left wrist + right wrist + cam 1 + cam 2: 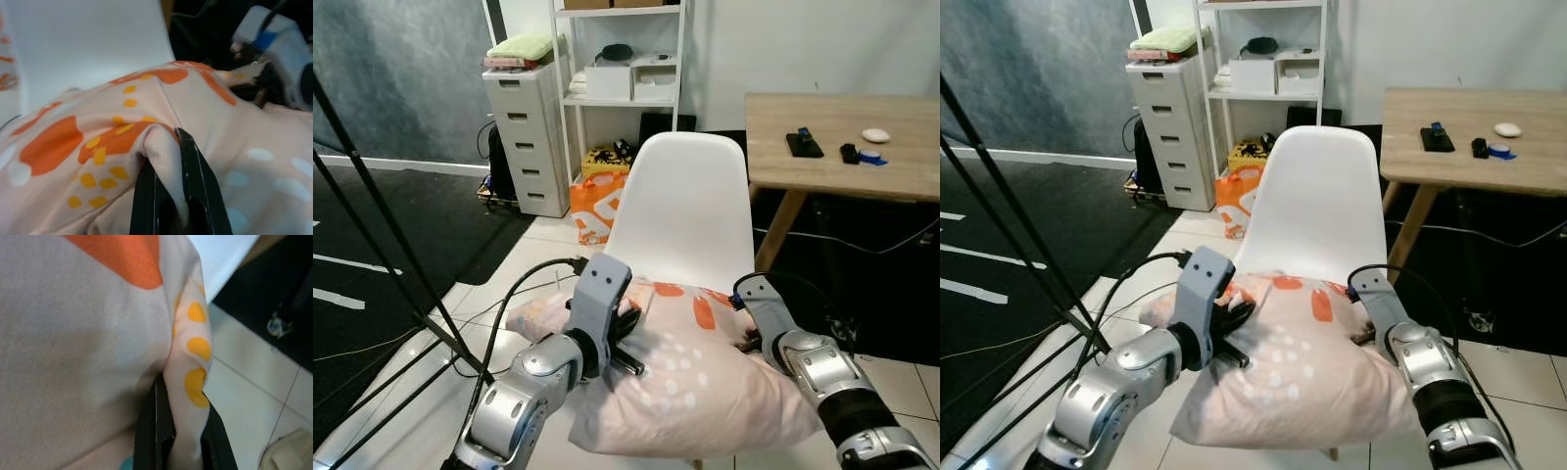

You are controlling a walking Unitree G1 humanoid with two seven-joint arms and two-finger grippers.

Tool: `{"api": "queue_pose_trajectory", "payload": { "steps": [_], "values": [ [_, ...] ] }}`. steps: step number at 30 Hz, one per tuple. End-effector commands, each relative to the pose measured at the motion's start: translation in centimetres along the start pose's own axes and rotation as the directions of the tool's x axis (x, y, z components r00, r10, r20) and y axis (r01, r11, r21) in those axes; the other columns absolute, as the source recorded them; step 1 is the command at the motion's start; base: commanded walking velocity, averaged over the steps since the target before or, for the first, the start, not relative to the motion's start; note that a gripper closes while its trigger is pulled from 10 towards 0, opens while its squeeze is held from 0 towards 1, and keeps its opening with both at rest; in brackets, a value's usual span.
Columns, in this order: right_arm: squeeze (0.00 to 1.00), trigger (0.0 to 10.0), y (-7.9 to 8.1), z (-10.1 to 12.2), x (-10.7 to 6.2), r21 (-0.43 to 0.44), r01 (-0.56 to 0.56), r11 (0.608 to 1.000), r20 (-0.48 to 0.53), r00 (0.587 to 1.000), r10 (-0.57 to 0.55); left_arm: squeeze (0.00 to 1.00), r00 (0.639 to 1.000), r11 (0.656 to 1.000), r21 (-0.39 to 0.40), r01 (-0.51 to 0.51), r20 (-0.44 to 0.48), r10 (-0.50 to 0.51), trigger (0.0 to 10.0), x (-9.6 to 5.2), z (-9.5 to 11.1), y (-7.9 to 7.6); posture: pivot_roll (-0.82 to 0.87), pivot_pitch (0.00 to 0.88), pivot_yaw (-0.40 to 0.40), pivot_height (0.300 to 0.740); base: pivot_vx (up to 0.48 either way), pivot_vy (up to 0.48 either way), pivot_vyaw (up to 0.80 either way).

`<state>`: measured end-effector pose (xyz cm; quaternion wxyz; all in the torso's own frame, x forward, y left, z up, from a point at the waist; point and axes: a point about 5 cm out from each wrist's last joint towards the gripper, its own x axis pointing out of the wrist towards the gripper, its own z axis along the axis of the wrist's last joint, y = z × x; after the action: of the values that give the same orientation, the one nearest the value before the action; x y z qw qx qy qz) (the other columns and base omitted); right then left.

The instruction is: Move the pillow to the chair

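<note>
A pale pink pillow (690, 377) with orange, yellow and white spots is held up in the air in front of a white shell chair (683, 211) right in front of me. My left gripper (625, 326) is shut on a fold of the pillow's left side; the left wrist view shows cloth pinched between the black fingers (195, 181). My right gripper (751, 338) is shut on the pillow's right edge, with a fold of fabric (188, 396) squeezed between its fingers (149, 431).
A wooden table (842, 157) with small items stands to the right of the chair. Behind it are a white drawer unit (524, 137), a white shelf rack (622, 78) and an orange bag (597, 206). Black tripod legs (382, 245) and cables cross the tiled floor at left.
</note>
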<state>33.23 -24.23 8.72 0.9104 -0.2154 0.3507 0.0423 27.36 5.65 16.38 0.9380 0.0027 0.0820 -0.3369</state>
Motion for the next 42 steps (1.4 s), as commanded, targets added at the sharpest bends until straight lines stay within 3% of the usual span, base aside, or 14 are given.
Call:
{"api": "queue_pose_trajectory", "payload": {
  "steps": [1, 13, 16, 36, 42],
  "values": [
    [0.0, 10.0, -0.3, -0.6, 0.1, 0.005, 0.036, 0.999, -0.021, 0.999, -0.036, 0.0, 0.997, 0.999, 0.038, -0.01, 0.079, 0.007, 10.0, -0.5, 1.5, 0.4, -0.21, 0.048, 0.058, 0.66, 0.0, 0.0, 0.0],
    [0.0, 10.0, -0.8, 0.0, -0.1, 0.013, 0.052, 0.999, 0.022, 0.998, -0.053, 0.0, 0.996, 0.999, 0.037, -0.018, 0.091, 0.015, 10.0, -0.4, 1.8, 0.5, -0.21, 0.052, 0.055, 0.66, 0.0, 0.0, 0.0],
    [0.0, 10.0, -0.7, 0.5, -0.2, 0.022, 0.034, 0.999, 0.071, 0.997, -0.036, 0.0, 0.995, 0.999, 0.037, -0.02, 0.094, 0.016, 10.0, -0.4, 1.8, 0.5, -0.21, 0.055, 0.055, 0.668, 0.0, 0.0, 0.0],
    [0.0, 10.0, -0.8, 1.2, -0.3, 0.005, 0.037, 0.999, 0.1, 0.994, -0.037, 0.0, 0.993, 0.998, 0.05, -0.032, 0.114, 0.026, 10.0, -0.3, 2.0, 0.7, -0.21, 0.055, 0.051, 0.718, 0.0, 0.0, 0.0],
    [0.0, 10.0, -0.6, 1.7, -0.4, 0.053, 0.023, 0.998, 0.168, 0.985, -0.032, 0.0, 0.99, 0.997, 0.047, -0.054, 0.133, 0.047, 10.0, -0.5, 2.2, 1.1, -0.21, 0.048, 0.053, 0.733, 0.0, 0.0, 0.0]
  ]
}}
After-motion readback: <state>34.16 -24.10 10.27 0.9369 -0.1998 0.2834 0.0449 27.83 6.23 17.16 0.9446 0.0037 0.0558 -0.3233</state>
